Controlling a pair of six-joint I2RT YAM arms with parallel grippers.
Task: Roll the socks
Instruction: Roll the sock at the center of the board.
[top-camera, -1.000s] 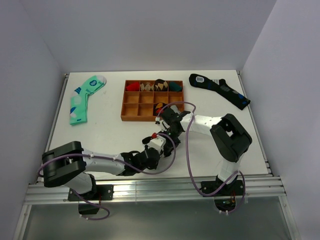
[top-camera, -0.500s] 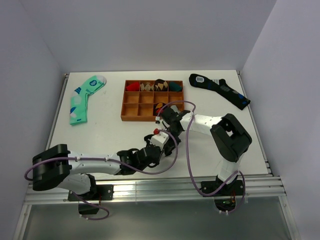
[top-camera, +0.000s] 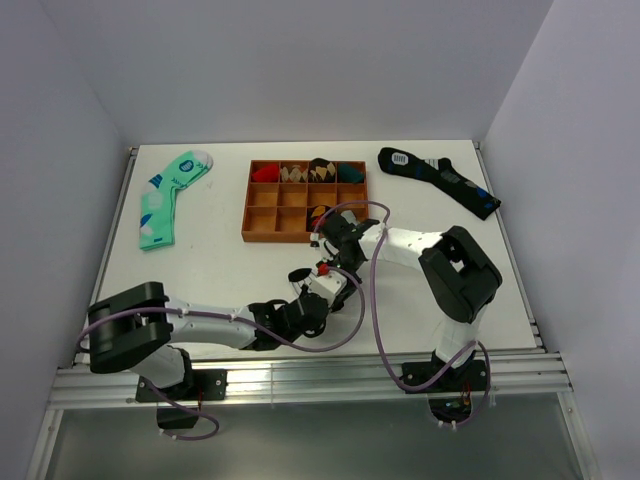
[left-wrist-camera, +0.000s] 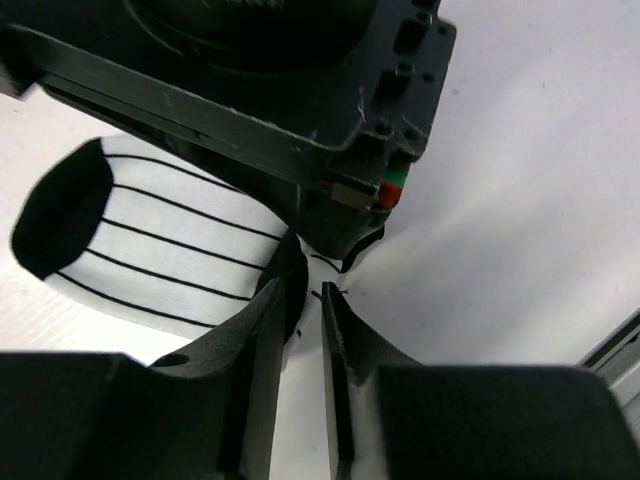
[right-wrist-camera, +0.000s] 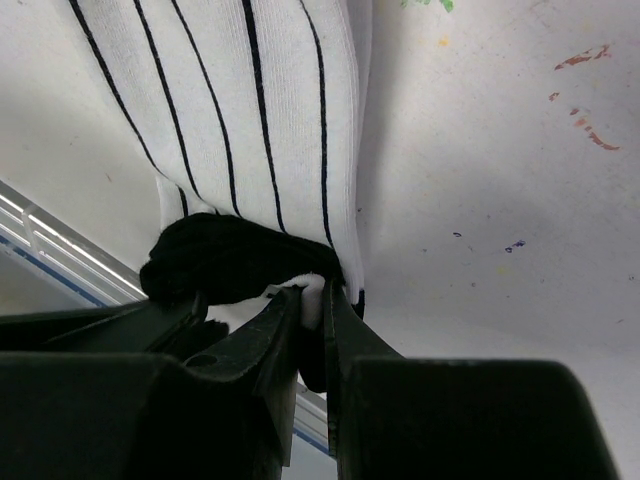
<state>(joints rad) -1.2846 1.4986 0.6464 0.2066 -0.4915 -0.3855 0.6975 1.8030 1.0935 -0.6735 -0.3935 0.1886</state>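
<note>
- White table (top-camera: 200, 270), matte, with a few small paint flecks in the right wrist view; plain pale walls (top-camera: 300, 70) on three sides.
- At the back: wooden divided tray (top-camera: 246, 205), some compartments holding rolled bundles. Mint green sock (top-camera: 165, 195) flat at far left, long black sock (top-camera: 440, 180) at far right, both well apart from the arms.
- Centre of table, just on the near side of the tray: both grippers met tip to tip over the striped sock (left-wrist-camera: 150, 230). Almost wholly hidden under the two wrists from above.
- Right gripper (right-wrist-camera: 310, 295): clamped on a bunched black end plus a fold of white fabric.
- Stripes run straight away from the right fingers, so the long axis is in line with that gripper's reach.
- Left gripper (left-wrist-camera: 305, 290): fingers nearly together with a thin gap showing, tips at a dark patch of the sock. No fabric is pinched.
- Seen from the left wrist: flat striped length lying off to one side, ending in a rounded black end, untouched.
- Judgement: roll barely begun. Next turn to go along the stripes toward that free black end, with the right arm holding the bunched end and the left placed to steady it.
- Likely risk: bunched end slipping loose and unrolling.
</note>
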